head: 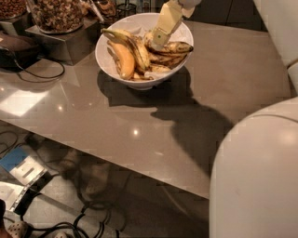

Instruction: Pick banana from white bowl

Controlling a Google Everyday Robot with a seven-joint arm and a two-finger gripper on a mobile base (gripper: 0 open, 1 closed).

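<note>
We see a big white bowl near the back of the grey counter. The bowl is full of bananas. The banana we care about is long and thin, dull yellow with lots of dark brown spots. It lies on top at the right side of the bowl, and its dark tip points right, out past the rim. A fat, clean orange banana lies at the left side. Between the two sits a bunch of bananas with fewer brown marks.

The gripper comes down from the top into the bowl. Its pale end is right at the left end of the spotted banana. We cannot tell if the jaws are open or closed, or if they hold anything.

Left of the bowl stands a clear jar filled with brown bits, on a metal box. A black cord lies on the counter by it. The robot's white body fills the bottom right corner.
</note>
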